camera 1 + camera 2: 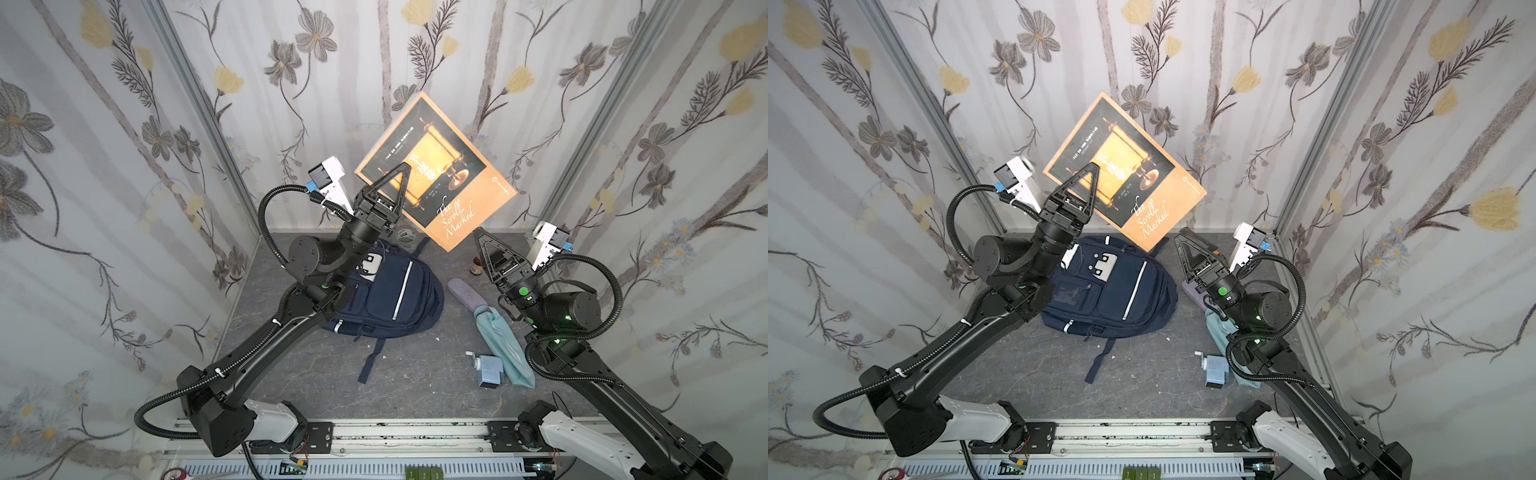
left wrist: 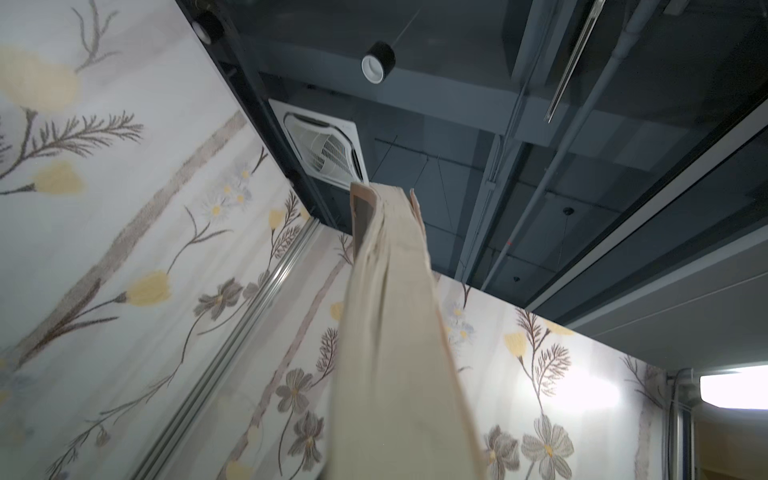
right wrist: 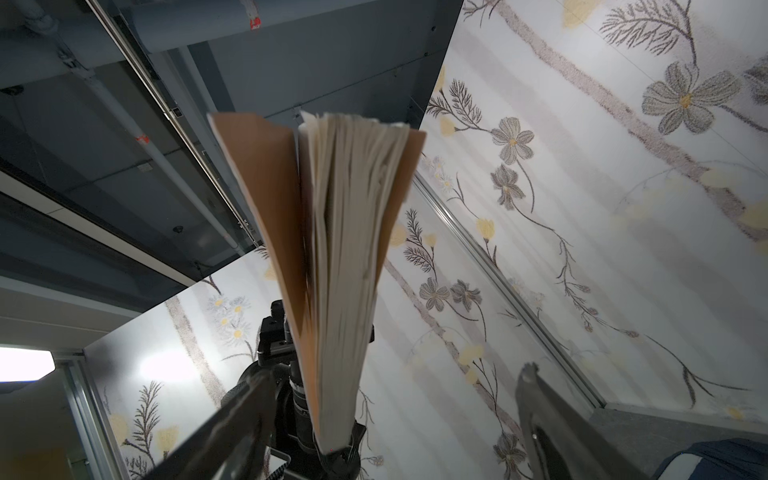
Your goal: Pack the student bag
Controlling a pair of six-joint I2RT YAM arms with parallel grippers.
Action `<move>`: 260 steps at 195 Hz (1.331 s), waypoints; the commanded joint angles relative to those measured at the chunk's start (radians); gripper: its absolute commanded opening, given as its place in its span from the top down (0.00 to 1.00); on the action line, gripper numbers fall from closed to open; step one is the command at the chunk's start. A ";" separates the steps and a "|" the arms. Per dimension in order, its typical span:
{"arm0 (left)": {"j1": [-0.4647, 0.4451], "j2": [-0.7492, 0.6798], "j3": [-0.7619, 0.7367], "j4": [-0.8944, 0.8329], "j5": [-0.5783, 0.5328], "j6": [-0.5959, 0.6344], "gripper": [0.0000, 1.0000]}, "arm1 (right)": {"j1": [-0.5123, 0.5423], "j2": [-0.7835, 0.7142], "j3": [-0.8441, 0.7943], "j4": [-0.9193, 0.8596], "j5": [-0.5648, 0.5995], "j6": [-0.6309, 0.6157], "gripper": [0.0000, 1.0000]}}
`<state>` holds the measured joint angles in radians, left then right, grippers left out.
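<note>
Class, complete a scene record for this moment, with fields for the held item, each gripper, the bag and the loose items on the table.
held item: orange book, tilted, in the air above the table
holder: left gripper, jaws shut on the book
other arm: right gripper, jaws open by the book's lower corner
target: student bag, lying front-up on the table
loose items: purple case, teal fabric item, right of the bag

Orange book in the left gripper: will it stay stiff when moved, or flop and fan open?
Likely to flop: in the right wrist view the book shows a thin cover splaying off loosely fanned pages. Probably weighty for one pinch: the page block looks thick, and the left gripper grips it at one edge only, so it may swing or slip.
</note>
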<state>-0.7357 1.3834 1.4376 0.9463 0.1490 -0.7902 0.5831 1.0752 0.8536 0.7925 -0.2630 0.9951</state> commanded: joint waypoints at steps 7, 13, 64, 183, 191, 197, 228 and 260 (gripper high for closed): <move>-0.002 0.021 0.009 0.167 -0.089 -0.041 1.00 | 0.015 0.019 -0.007 0.107 0.018 0.044 0.16; -0.002 0.024 0.009 0.167 -0.090 -0.046 1.00 | 0.019 0.027 -0.005 0.123 0.022 0.045 0.16; -0.008 0.035 0.000 0.149 -0.100 -0.076 1.00 | 0.021 0.107 0.115 0.146 -0.010 -0.001 0.15; -0.014 -0.037 -0.100 0.021 -0.066 -0.082 1.00 | 0.007 0.315 0.335 0.214 -0.217 0.054 0.59; -0.014 -0.034 -0.098 0.016 -0.060 -0.086 1.00 | 0.007 0.320 0.335 0.220 -0.227 0.064 0.56; -0.015 -0.032 -0.097 0.015 -0.053 -0.090 1.00 | 0.007 0.322 0.335 0.218 -0.231 0.069 0.57; -0.016 -0.018 -0.096 0.014 -0.045 -0.098 1.00 | -0.003 0.317 0.327 0.189 -0.237 0.071 0.98; -0.016 -0.048 -0.109 -0.120 -0.099 -0.011 0.64 | -0.080 0.244 0.277 0.063 -0.225 0.066 1.00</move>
<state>-0.7532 1.3602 1.3346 0.9058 0.0986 -0.8688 0.5541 1.3693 1.1587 0.9192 -0.4843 1.0496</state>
